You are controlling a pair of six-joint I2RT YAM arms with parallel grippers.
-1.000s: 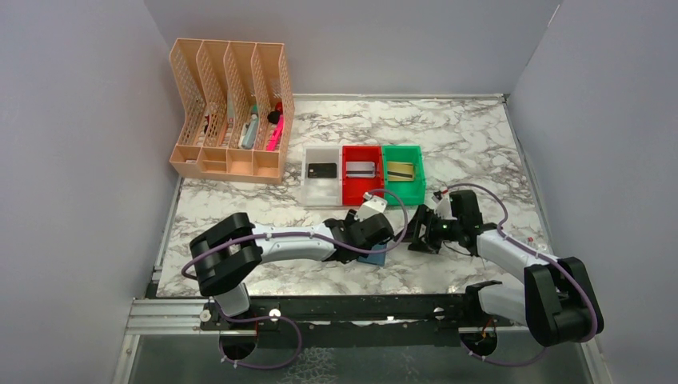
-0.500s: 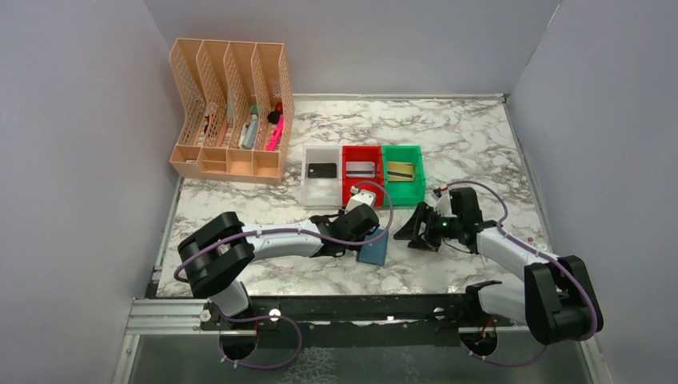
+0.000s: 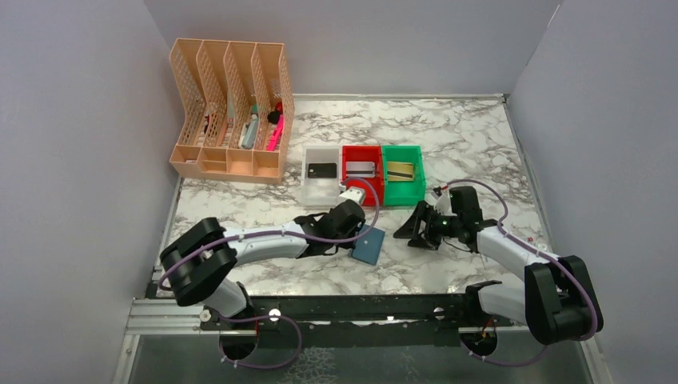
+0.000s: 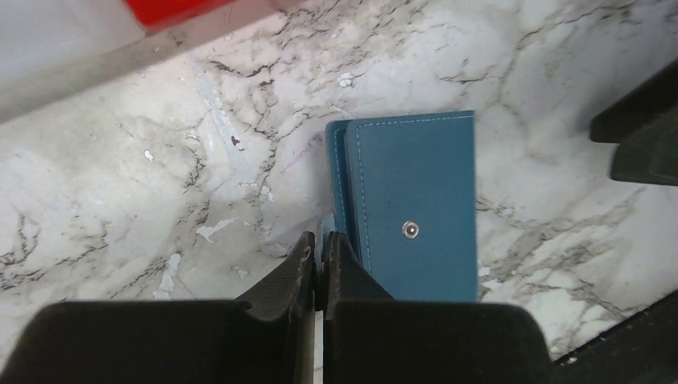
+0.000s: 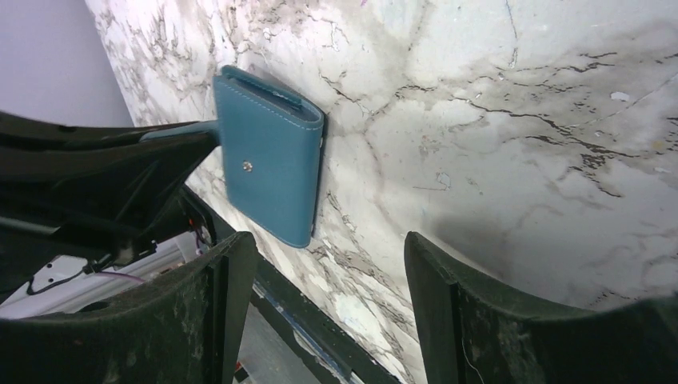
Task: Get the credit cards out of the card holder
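The card holder (image 3: 368,245) is a blue wallet, folded closed with its snap stud facing up, low on the marble table (image 3: 472,152) near the front edge. My left gripper (image 3: 356,236) is shut on a thin blue flap at the wallet's left edge; the left wrist view shows the gripper (image 4: 320,240) and the card holder (image 4: 412,200). My right gripper (image 3: 406,229) is open and empty just right of the wallet, and its wrist view shows the gripper (image 5: 328,240) and the card holder (image 5: 268,172). A black card (image 3: 321,170), a silver card (image 3: 361,169) and a gold card (image 3: 400,170) lie in the bins.
A white bin (image 3: 318,194), a red bin (image 3: 347,186) and a green bin (image 3: 418,178) stand side by side behind the grippers. A peach mesh file rack (image 3: 228,164) with pens stands at the back left. Grey walls close in both sides.
My left arm has swung left, its gripper turning and closing, with the wallet still in about the same place. The wallet now mostly shows, its upper-left edge still under the left gripper. The right gripper has stayed put.
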